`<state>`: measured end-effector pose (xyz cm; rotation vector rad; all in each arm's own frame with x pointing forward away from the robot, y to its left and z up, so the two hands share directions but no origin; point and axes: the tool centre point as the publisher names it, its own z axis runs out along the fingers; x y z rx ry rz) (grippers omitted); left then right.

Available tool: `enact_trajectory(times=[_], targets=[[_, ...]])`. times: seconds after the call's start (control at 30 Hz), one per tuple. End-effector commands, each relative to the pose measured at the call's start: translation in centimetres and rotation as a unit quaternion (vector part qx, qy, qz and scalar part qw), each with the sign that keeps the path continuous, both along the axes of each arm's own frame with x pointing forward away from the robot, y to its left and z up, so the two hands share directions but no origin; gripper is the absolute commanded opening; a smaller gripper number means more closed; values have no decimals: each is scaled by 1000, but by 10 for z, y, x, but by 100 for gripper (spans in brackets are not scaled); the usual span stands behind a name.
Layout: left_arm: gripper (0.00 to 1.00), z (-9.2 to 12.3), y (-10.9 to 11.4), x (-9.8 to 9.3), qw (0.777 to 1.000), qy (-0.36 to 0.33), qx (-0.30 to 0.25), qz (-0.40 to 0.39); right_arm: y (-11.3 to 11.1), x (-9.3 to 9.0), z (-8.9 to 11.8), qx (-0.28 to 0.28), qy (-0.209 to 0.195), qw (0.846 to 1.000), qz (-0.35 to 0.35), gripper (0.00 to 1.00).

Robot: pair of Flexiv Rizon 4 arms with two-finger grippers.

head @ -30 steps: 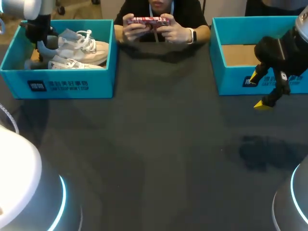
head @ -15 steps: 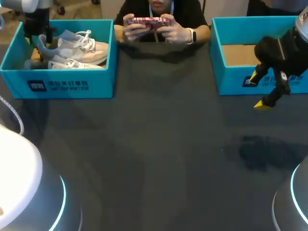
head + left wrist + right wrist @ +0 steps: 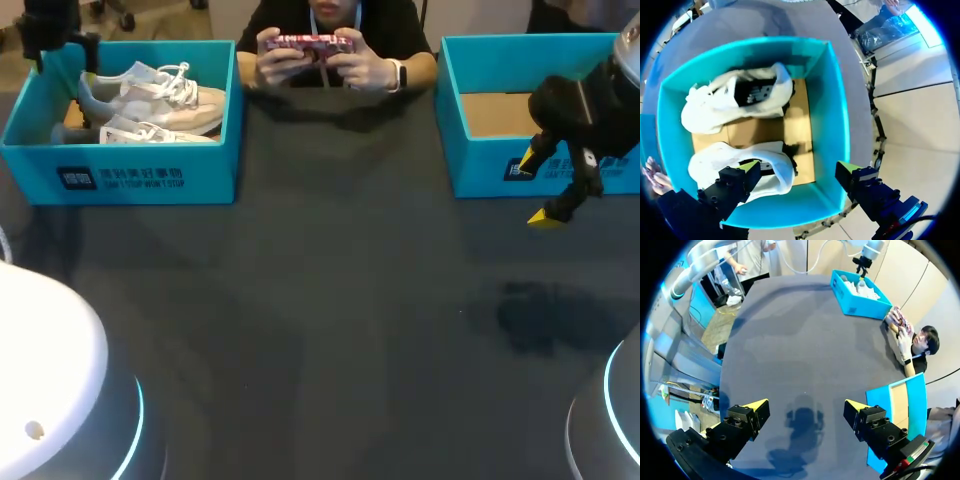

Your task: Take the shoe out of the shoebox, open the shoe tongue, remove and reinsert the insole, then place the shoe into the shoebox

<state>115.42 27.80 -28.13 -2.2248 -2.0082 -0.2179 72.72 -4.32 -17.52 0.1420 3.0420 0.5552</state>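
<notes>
Here we are at the teal shoebox [image 3: 120,180] on the dark table [image 3: 330,300], and both white sneakers are inside it, side by side on its brown cardboard floor. The back sneaker [image 3: 150,92] lies along the shoebox's rear wall, toe toward its right wall, laces showing. The front sneaker [image 3: 150,133] is tucked against the shoebox's front wall, pointing the same way. The left wrist view looks straight down into the shoebox: heels toward its left end wall, and a dark insole [image 3: 754,92] shows in the mouth of the front sneaker. The left gripper [image 3: 799,167] hangs above that heel end with its fingers spread wide and nothing between them. One yellow tip is over the heel of the back sneaker, the other out past the shoebox's end wall. In the head view the left arm [image 3: 48,30] is just a dark shape above the shoebox's back left corner.

Over to the other side now: the right gripper [image 3: 538,190] is well to the right of the shoebox, across the table, hanging above the tabletop just in front of a second teal box [image 3: 480,165] with a brown cardboard floor. Its fingers are spread wide too and hold nothing. Its wrist view shows dark tabletop and the gripper's own shadow between the yellow tips, with the shoebox far off at the table's far corner
</notes>
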Motion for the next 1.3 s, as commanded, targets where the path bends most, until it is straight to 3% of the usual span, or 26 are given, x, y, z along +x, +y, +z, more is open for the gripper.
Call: enact_trajectory(times=[0.03, 0.2, 0.73, 0.97, 1.3], targets=[[100, 16, 4, -27, 1000, -5, -10, -1, 1, 1, -1, -1, 1, 1000, 0, 100], [100, 22, 4, -43, 1000, -15, -18, 16, 1, 1, -1, -1, 1, 1000, 0, 100], [100, 22, 4, -43, 1000, -15, -18, 16, 1, 1, -1, -1, 1, 1000, 0, 100], [100, 15, 12, -66, 995, -29, -64, 65, 1, 1, -1, -1, 1, 1000, 0, 100], [100, 9, 17, -91, 996, 5, -78, 34, 1, 1, -1, -1, 1, 1000, 0, 100]])
